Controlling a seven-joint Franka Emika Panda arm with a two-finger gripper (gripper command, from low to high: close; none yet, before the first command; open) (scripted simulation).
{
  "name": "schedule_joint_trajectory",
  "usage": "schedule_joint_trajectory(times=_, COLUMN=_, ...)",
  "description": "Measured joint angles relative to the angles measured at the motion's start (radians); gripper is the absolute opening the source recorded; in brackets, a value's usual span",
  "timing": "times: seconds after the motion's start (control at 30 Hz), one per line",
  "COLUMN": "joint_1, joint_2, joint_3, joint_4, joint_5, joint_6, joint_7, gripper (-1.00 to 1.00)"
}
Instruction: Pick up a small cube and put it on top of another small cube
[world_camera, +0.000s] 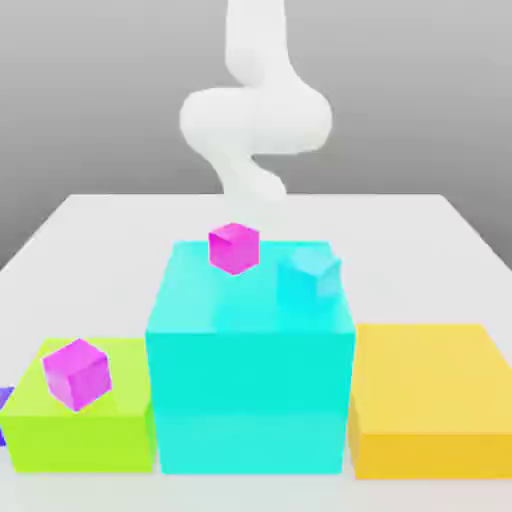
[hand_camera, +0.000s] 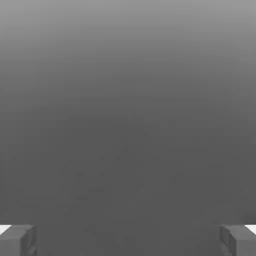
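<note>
On the white bench stand three big blocks: a tall cyan block in the middle, a low green block at the exterior view's left and a yellow block at its right. One small magenta cube sits on the cyan block's far top beside a small cyan cube; another magenta cube rests on the green block. The end effector is spread wide, pinching nothing, with the white arm at the far side.

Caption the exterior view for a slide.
White arm behind a tall cyan block bearing pink and cyan cubes, flanked by green and yellow blocks.
</note>
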Motion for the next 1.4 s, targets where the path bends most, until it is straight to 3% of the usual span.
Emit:
schedule_joint_trajectory(times=0.57, joint_1=-0.306, joint_2=0.622, joint_3=-0.13, joint_4=-0.062, joint_5=-0.017, joint_6=0.222, joint_7=0.44, gripper=0.0)
schedule_joint_trajectory(times=0.87, joint_1=-0.448, joint_2=0.954, joint_3=-0.192, joint_4=-0.094, joint_5=0.115, joint_6=0.336, joint_7=0.57, gripper=0.0)
schedule_joint_trajectory(times=1.03, joint_1=-0.503, joint_2=1.136, joint_3=-0.145, joint_4=-0.068, joint_5=0.194, joint_6=0.463, joint_7=0.537, gripper=0.0)
schedule_joint_trajectory(times=1.07, joint_1=-0.511, joint_2=1.159, joint_3=-0.136, joint_4=-0.064, joint_5=0.201, joint_6=0.481, joint_7=0.531, gripper=-1.0)
schedule_joint_trajectory(times=1.27, joint_1=-0.515, joint_2=1.17, joint_3=-0.131, joint_4=-0.061, joint_5=0.204, joint_6=0.492, joint_7=0.529, gripper=-1.0)
schedule_joint_trajectory(times=1.4, joint_1=-0.491, joint_2=1.07, joint_3=-0.164, joint_4=-0.082, joint_5=0.164, joint_6=0.412, joint_7=0.56, gripper=-1.0)
